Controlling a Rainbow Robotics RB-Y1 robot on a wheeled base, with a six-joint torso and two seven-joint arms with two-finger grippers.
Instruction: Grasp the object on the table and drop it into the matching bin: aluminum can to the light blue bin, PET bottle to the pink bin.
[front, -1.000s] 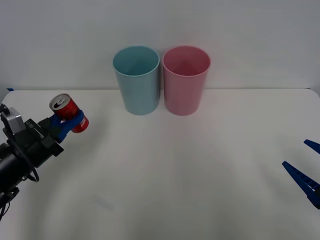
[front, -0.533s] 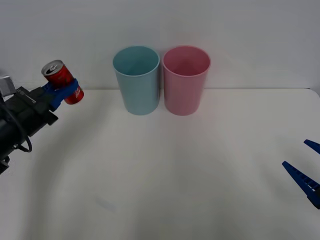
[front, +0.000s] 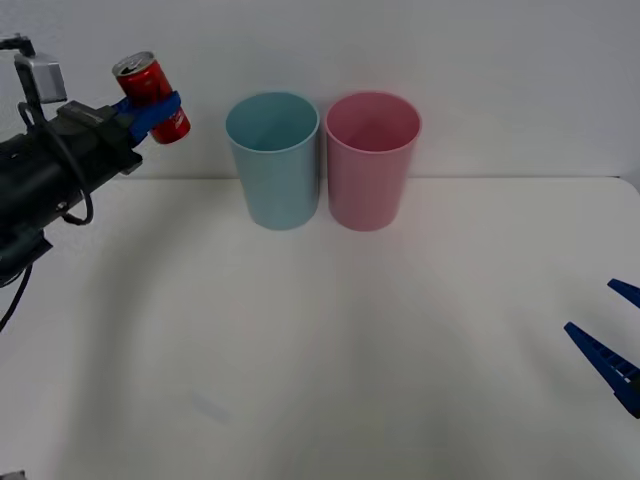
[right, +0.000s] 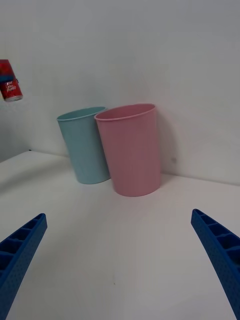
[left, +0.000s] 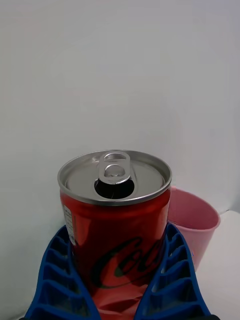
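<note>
The left gripper (front: 152, 108) grips the can (front: 155, 88) in its jaws, raised above bin-rim height left of the blue bin (front: 273, 160), probably to clear that rim. The right gripper (front: 612, 335) waits open well above the tabletop (front: 350, 340).

aluminum can (right: 10, 80) cut by frame edge, pink bin (left: 194, 225) mostly behind can, right pincer (front: 608, 350) clipped at edge
</note>
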